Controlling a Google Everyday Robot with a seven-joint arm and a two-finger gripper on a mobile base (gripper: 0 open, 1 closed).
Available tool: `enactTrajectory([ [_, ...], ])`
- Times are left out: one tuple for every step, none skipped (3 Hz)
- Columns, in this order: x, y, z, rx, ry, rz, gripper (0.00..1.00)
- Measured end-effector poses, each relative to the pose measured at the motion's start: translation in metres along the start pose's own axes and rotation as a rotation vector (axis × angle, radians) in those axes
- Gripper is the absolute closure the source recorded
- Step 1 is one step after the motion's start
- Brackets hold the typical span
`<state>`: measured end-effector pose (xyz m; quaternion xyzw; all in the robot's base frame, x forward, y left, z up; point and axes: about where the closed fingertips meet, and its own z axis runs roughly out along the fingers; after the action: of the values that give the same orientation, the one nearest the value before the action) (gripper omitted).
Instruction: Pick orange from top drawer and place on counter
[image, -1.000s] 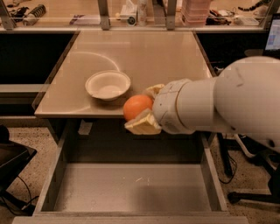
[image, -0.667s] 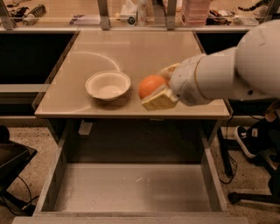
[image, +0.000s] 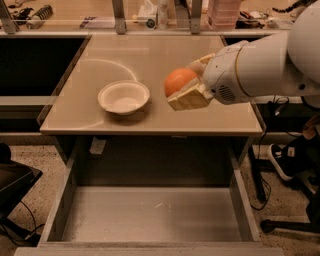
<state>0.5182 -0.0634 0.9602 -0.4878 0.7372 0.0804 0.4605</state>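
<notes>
My gripper (image: 186, 84) is shut on the orange (image: 178, 81), a small round bright fruit, and holds it over the right part of the beige counter (image: 150, 60), just right of the white bowl. One cream finger (image: 189, 99) shows under the fruit, the other behind it. The white arm reaches in from the right. The top drawer (image: 150, 215) stands pulled open below the counter's front edge, its grey floor bare.
A white bowl (image: 123, 97) sits on the counter's left half. A cluttered shelf with metal posts (image: 150, 15) runs along the back. A chair base and cables (image: 295, 200) are on the floor at the right.
The gripper has carried the orange up from over the counter's front edge and further back over the counter, to the right of the bowl.
</notes>
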Motion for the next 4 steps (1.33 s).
enactTrajectory([
  [0.005, -0.029, 0.014, -0.022, -0.009, 0.044, 1.00],
  [0.004, -0.102, 0.030, 0.044, -0.027, 0.069, 1.00],
  [-0.010, -0.118, 0.022, 0.073, -0.052, 0.058, 1.00],
  [0.014, -0.110, 0.055, 0.058, -0.040, 0.088, 1.00],
])
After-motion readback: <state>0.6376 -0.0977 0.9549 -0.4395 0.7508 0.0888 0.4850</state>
